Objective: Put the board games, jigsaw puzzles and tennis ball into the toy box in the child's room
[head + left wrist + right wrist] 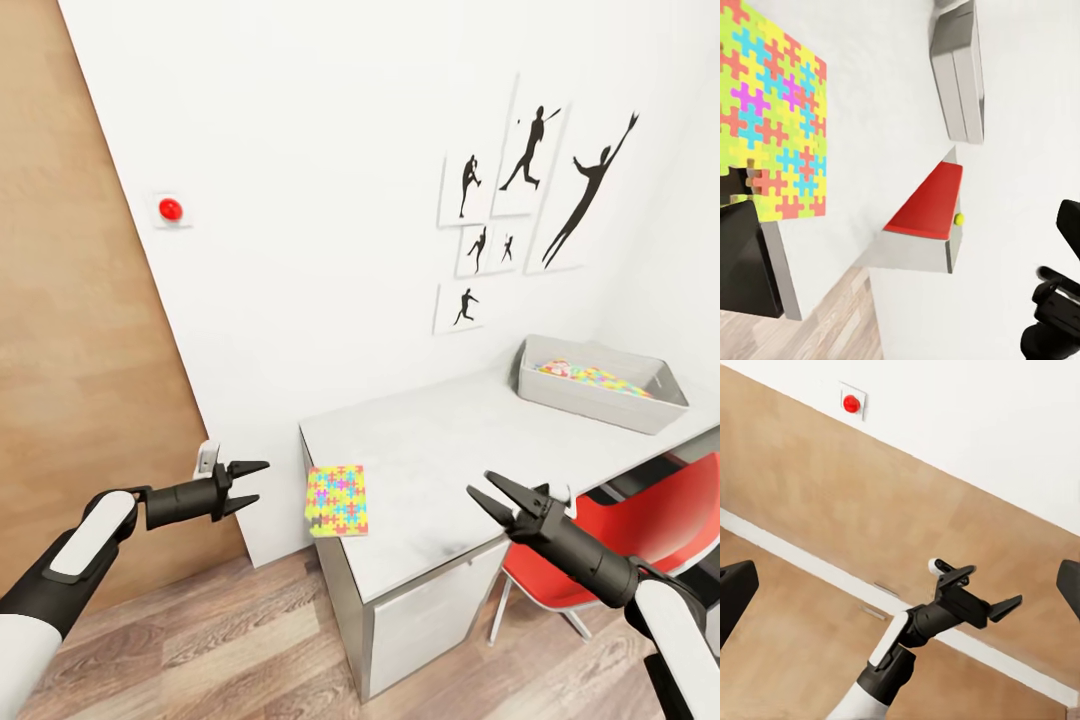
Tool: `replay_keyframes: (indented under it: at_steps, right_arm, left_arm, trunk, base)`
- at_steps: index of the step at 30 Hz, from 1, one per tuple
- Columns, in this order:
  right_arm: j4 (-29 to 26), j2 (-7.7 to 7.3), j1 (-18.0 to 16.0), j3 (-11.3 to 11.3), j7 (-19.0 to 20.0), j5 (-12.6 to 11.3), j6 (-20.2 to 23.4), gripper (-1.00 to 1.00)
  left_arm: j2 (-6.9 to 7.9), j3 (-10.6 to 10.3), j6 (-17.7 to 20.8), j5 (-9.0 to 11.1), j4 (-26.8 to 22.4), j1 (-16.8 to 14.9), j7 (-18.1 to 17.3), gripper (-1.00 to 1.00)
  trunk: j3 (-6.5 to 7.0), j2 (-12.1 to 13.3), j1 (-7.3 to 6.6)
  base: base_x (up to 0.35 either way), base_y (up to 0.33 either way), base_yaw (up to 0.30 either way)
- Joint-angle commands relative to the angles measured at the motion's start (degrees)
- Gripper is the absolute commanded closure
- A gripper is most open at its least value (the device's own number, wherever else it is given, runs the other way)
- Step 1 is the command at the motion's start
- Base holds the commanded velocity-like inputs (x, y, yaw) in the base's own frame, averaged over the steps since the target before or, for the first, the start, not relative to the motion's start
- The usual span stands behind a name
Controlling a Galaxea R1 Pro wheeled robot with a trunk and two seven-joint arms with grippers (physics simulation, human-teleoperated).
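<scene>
One toy box [600, 392] is sitting at the far right of the tabletop [450, 470], close to the wall, and a bright jigsaw-patterned puzzle [590, 378] is lying inside it. What else the box is holding I cannot tell. A second puzzle [337, 500] is lying flat at the near left corner of the tabletop, its edge reaching the rim; the left wrist view is showing it up close [772, 120], along with the toy box [960, 71] far down the top. A small yellow-green ball [958, 219] is showing beside the red chair seat [926, 202] in that view; where it is resting I cannot tell.

The left claw [245, 485] is hanging in the air left of the tabletop, arm stretched forward, fingers spread wide and holding nothing. The right claw [490, 495] is hovering over the near edge of the tabletop, pointing left, fingers wide apart and empty. The right wrist view is looking at the left claw [1009, 604] against the wood-brown panel [832, 487]. A red chair [640, 525] is standing under the tabletop on the right.
</scene>
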Motion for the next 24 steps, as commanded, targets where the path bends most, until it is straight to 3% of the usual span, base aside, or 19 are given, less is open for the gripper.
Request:
replay_keyframes:
  at_steps: [1, 8, 24]
  right_arm:
    - [0.0, -0.03, -0.1, -0.1, 2.0, 0.1, 0.3, -1.0]
    - [0.0, -0.01, -0.3, -2.7, 6.2, 0.2, 0.3, -1.0]
    - [0.0, 0.0, -0.4, -3.5, 6.5, 0.3, 0.2, -1.0]
  left_arm:
    - [0.08, -0.1, 0.0, -0.5, 0.1, -0.1, -0.6, -1.0]
    - [0.09, -0.1, 0.0, -0.8, 0.3, -0.1, -0.6, -1.0]
    - [0.4, -0.1, -0.1, -0.9, 0.6, -0.1, -0.7, -1.0]
  trunk:
    - [-0.25, -0.5, 0.23]
    - [-1.51, -3.3, 1.77]
    - [-4.38, -9.7, 5.28]
  base:
    - [0.0, 0.0, 0.0]
    - [0.0, 0.0, 0.0]
    - [0.0, 0.0, 0.0]
